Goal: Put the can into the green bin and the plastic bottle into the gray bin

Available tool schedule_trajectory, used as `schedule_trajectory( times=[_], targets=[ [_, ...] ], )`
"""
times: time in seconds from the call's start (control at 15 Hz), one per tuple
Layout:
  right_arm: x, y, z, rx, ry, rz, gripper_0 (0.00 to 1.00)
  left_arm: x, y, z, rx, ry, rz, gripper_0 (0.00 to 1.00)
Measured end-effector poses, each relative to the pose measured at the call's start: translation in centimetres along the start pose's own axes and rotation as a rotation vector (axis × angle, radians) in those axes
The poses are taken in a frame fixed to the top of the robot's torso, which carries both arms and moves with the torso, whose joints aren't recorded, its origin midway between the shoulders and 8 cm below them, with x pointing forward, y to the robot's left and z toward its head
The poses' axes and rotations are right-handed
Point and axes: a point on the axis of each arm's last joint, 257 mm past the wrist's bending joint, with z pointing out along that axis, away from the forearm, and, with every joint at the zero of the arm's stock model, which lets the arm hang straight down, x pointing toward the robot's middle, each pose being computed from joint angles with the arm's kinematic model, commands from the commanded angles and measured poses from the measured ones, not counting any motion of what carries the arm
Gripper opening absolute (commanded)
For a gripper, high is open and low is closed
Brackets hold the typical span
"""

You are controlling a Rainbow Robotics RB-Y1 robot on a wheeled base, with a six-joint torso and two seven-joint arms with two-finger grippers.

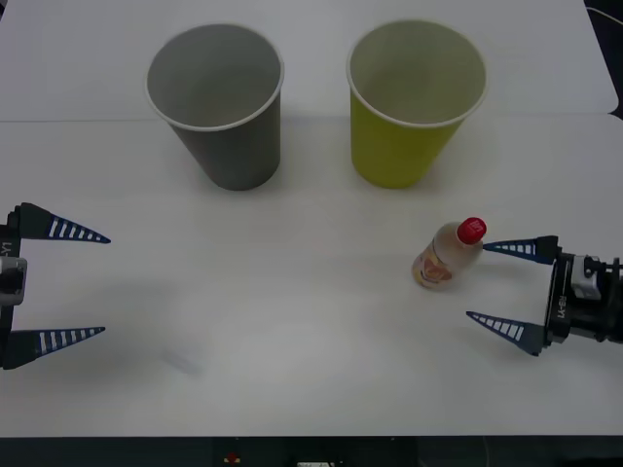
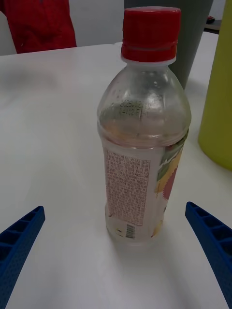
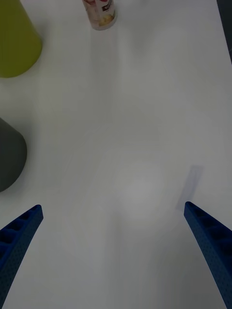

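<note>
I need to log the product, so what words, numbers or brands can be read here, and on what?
None can be read.
Plastic bottle: a printed code on its shoulder, a block of fine print and a barcode on its label, all too small and blurred.
Right claw wrist: white lettering, too small.
Gray bin, green bin: no text.

I see bare table (image 1: 292,321) all around the plastic bottle (image 1: 450,255) except behind it, where the green bin (image 1: 414,102) stands near. The gray bin (image 1: 219,102) sits farther left, a narrow gap between the bins.
</note>
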Motion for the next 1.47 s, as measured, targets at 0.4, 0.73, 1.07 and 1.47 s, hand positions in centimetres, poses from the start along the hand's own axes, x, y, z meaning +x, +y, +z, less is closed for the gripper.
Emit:
schedule_trajectory(
  times=[0.4, 0.73, 1.07, 1.47],
  targets=[
    [0.6, -1.4, 4.1, 0.024, -0.031, 0.009, 1.0, 0.0, 0.0, 0.0, 0.0, 0.0, 0.0, 1.0],
    [0.2, -2.2, 7.2, 0.041, -0.065, 0.02, 1.0, 0.0, 0.0, 0.0, 0.0, 0.0, 0.0, 1.0],
    [0.1, -2.3, 7.7, 0.04, -0.065, 0.008, 0.02, 0.0, 0.0, 0.0, 0.0, 0.0, 0.0, 1.0],
    [-0.1, -2.0, 7.7, 0.031, -0.071, 0.005, 0.0, 0.0, 0.0, 0.0, 0.0, 0.0, 0.0, 1.0]
  ],
)
